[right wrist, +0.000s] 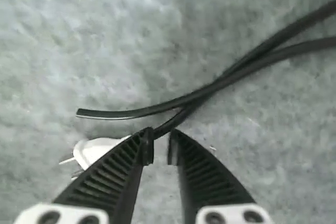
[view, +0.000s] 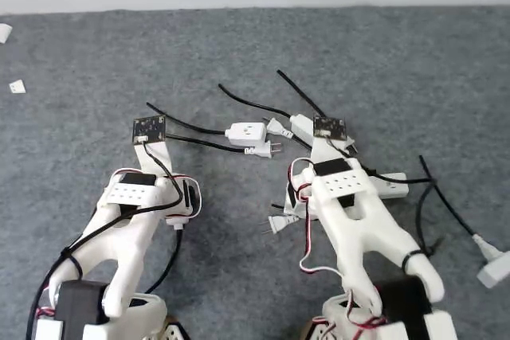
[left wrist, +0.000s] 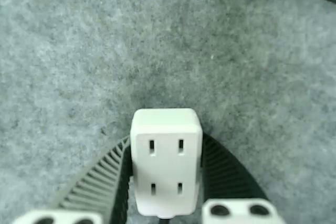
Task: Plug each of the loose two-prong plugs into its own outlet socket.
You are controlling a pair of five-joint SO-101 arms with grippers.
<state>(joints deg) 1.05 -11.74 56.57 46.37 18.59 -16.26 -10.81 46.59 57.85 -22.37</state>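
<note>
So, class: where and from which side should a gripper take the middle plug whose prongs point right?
Probably grip the plug across its white body from above, fingers on its long sides: it lies flat, prongs right, cord left, leaving both ends clear.

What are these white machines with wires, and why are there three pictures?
They are two robot arms at a grey table. One picture looks down from above. The other two come from small cameras on each arm's wrist. On the table lie plugs, such as a loose plug, sockets and black cords. The left gripper holds a white outlet socket with four slots. The right gripper pinches a black cord, with a white plug beside it.
</note>
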